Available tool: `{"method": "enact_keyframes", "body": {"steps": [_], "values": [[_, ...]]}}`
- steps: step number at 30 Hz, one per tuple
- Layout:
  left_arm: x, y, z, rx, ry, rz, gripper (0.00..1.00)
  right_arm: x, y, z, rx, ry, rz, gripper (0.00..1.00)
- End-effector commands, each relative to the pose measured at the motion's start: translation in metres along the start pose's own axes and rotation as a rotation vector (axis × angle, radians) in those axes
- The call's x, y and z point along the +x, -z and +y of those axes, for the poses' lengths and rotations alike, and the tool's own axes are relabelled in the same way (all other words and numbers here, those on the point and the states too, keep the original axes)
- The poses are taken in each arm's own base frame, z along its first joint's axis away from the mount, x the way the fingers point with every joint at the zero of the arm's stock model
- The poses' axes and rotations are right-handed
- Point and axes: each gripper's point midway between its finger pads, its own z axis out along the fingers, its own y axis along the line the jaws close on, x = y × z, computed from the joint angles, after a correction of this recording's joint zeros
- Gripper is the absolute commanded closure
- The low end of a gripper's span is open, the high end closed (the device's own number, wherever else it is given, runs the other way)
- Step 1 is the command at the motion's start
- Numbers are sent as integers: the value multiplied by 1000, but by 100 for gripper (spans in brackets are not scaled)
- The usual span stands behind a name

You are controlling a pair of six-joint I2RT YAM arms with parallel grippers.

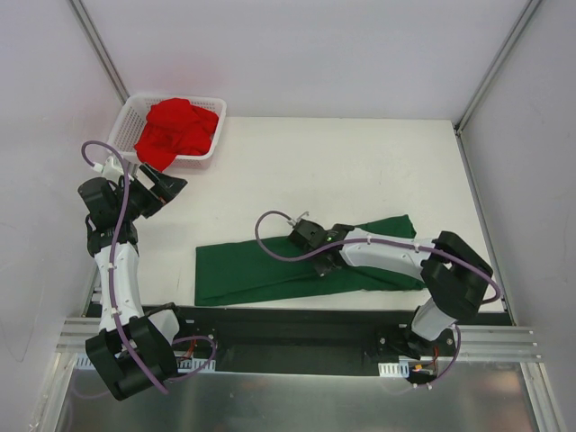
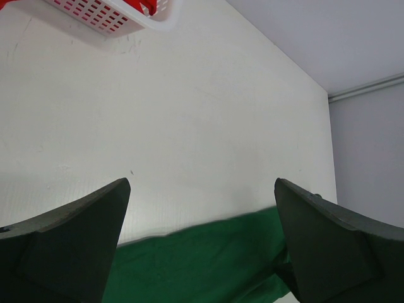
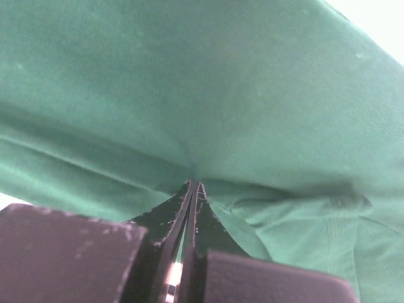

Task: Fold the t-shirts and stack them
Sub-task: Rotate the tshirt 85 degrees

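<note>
The dark green t-shirt lies folded into a long strip across the near part of the table. It also shows in the left wrist view and fills the right wrist view. My right gripper rests on its middle, jaws shut, with the cloth puckering at the tips. The bright red t-shirt is a crumpled heap in the white mesh basket at the far left. My left gripper hangs open and empty just in front of the basket, its fingers wide apart.
The basket's corner shows at the top of the left wrist view. White walls with metal corner posts enclose the table. The black mounting rail runs along the near edge.
</note>
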Motion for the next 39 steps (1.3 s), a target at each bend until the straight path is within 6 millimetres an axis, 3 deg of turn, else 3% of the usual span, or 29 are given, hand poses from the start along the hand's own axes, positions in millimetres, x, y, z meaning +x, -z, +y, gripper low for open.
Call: {"method": "enact_keyframes", "body": {"steps": [1, 7, 12, 15, 17, 19, 24, 25, 26, 27, 29, 30, 33, 39], "values": [[-5, 1, -7, 40, -16, -17, 1, 3, 15, -10, 16, -43, -4, 99], [0, 0, -11, 70, -9, 9, 1, 8, 17, -13, 24, -74, -7, 99], [15, -1, -32, 161, -21, 83, 1, -13, 31, -29, 87, -137, -107, 99], [34, 2, -46, 202, -36, 138, 4, -31, 41, -32, 72, -171, -154, 99], [49, 3, -54, 222, -68, 187, 14, -49, 52, -34, 42, -199, -195, 99], [62, 4, -55, 204, -79, 227, 18, -58, 61, -35, -2, -222, -213, 99], [106, 6, -86, 240, -172, 354, 21, -77, 84, -61, -75, -321, -268, 99], [114, 8, -84, 220, -188, 379, 24, -79, 88, -67, -85, -341, -276, 99], [118, 6, -85, 196, -216, 381, 35, -82, 95, -84, -86, -394, -301, 99], [133, 7, -93, 209, -246, 424, 45, -84, 99, -84, -135, -409, -302, 99], [148, 9, -92, 188, -272, 470, 77, -87, 104, -102, -155, -466, -319, 99], [157, 9, -94, 178, -295, 484, 100, -90, 112, -104, -180, -479, -339, 99], [176, 9, -90, 150, -327, 534, 100, -90, 118, -115, -176, -492, -360, 99], [249, 14, -87, 83, -443, 744, 100, -84, 115, -112, -212, -520, -353, 99]]}}
